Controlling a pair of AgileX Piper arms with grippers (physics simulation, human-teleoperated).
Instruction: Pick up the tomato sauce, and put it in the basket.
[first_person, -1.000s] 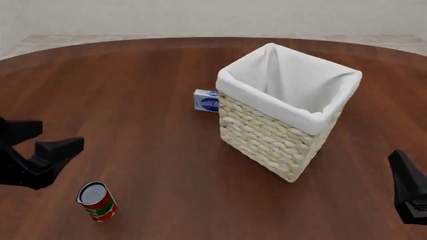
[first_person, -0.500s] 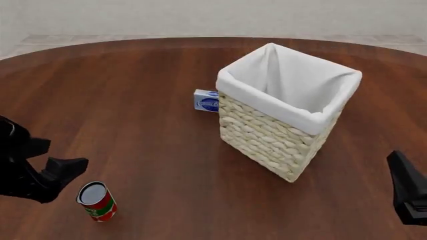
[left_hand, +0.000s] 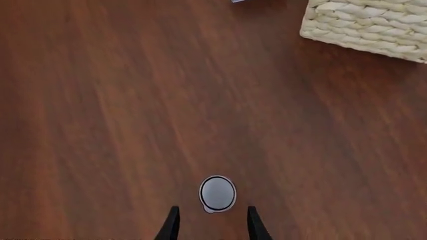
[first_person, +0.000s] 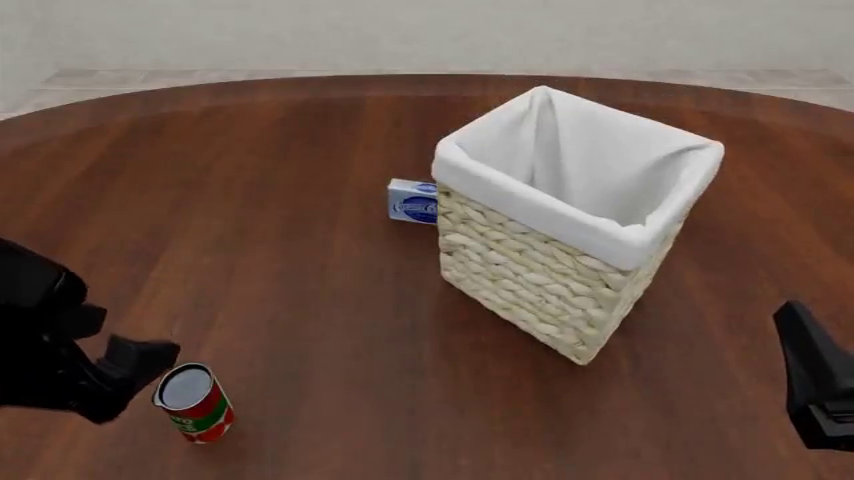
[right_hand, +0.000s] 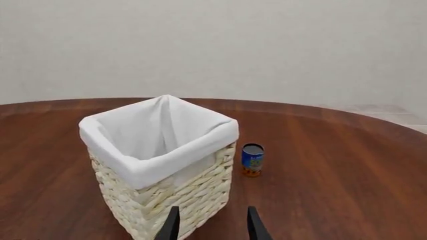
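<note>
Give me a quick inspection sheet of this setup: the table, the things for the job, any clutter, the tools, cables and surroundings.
Surface: round dark wooden table, no spills or marks seen.
Job's things: tomato sauce stands upright near the front left edge; basket stands upright further back and to the right, white liner showing, nothing seen inside.
Clutter: small blue-and-white box close against the basket's far left side; blue can stands beyond the basket, seen only in the right wrist view.
Grippers: left tool open above the tomato sauce, not touching it; right tool open, empty, facing the basket.
Cables: nothing seen.
Surroundings: plain pale wall, pale floor beyond the table.
</note>
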